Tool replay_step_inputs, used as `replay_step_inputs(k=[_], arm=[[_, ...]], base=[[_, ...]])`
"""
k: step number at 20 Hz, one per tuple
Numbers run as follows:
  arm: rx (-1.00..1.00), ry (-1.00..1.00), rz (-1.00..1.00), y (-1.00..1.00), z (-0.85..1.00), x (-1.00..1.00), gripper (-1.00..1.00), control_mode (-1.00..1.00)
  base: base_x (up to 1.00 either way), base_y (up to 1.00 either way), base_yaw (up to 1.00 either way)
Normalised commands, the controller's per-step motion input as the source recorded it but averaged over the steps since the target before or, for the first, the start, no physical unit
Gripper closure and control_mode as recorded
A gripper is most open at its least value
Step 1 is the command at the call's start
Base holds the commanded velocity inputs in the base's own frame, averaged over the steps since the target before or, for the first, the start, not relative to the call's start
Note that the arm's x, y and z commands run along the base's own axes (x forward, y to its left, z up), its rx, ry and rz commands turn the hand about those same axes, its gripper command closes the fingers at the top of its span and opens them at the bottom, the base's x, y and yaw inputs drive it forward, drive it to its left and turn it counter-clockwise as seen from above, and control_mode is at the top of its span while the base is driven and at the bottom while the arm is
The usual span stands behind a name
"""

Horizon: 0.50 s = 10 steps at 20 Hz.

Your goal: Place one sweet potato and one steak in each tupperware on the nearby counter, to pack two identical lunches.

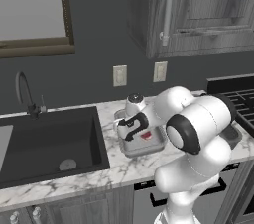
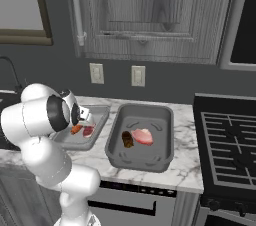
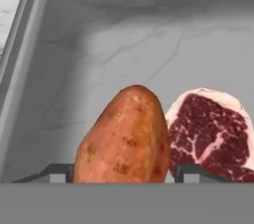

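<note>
Orange-brown oval sweet potato [image 3: 124, 136] sits between the spread gripper [image 3: 121, 173] fingertips, touching marbled red steak [image 3: 211, 134] beside it, inside grey tupperware tray [image 3: 89, 44]. Right base view: second tray [image 2: 142, 115] holds a brown potato [image 2: 127, 139] and steak [image 2: 143, 136].

The white arm rises near the counter edge, elbow bent high, and reaches forward and down to the left. Its gripper [image 1: 140, 133] points downward, hanging low. In the hand view the 2 fingertips [image 3: 191, 172] stand apart, 1 on each side.
</note>
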Motion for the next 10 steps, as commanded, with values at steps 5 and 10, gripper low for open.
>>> replay_step_inputs(k=[5, 10], arm=[[0.00, 0.01, 0.00, -0.11, 0.14, -0.11, -1.00, -1.00], [0.00, 0.02, 0.00, -0.22, 0.56, -0.53, -1.00, -1.00]], base=[[0.00, 0.00, 0.00], [0.00, 0.00, 0.00]])
